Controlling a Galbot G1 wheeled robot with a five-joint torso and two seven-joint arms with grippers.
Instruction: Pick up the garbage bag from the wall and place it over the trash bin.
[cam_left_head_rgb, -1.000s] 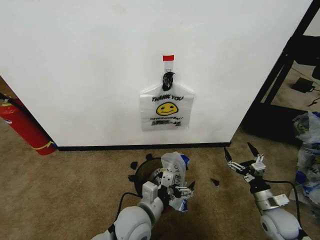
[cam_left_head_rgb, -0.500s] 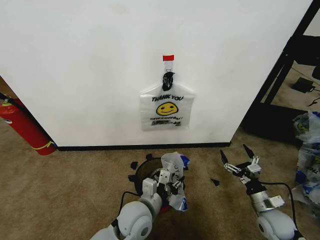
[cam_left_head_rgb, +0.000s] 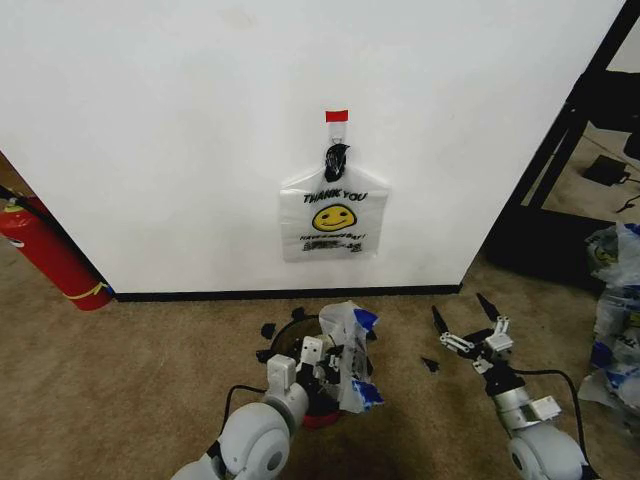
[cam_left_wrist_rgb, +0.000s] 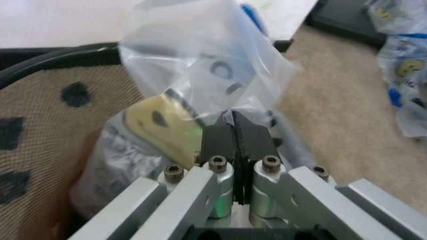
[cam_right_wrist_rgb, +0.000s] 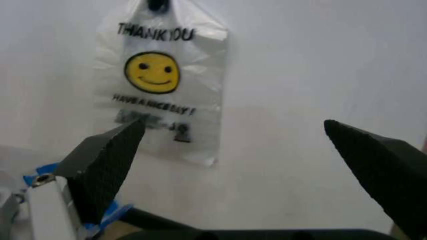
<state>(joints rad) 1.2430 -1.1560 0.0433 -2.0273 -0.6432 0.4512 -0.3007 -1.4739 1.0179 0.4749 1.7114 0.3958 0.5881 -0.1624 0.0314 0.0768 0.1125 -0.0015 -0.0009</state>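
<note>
The left gripper (cam_left_head_rgb: 345, 362) pinches a crumpled translucent white plastic bag (cam_left_head_rgb: 352, 350) between pressed-together jaws, holding it over the small round black trash bin (cam_left_head_rgb: 290, 345) on the carpet so it can drape there. Another smiley-face "THANK YOU" bag (cam_left_head_rgb: 333, 220) hangs on the plain white wall (cam_left_head_rgb: 170, 140). The right gripper (cam_left_head_rgb: 466, 322) moves left toward the bin, jaws spread.

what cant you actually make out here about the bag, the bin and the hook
- Trash bin: head view, mostly hidden by the left gripper and crumpled garbage bag; whether the bag covers the rim is unclear.
- Hook: too small; hanging bag handles cover it.
- Small print on the hanging bag: blurred, right wrist view.
</note>
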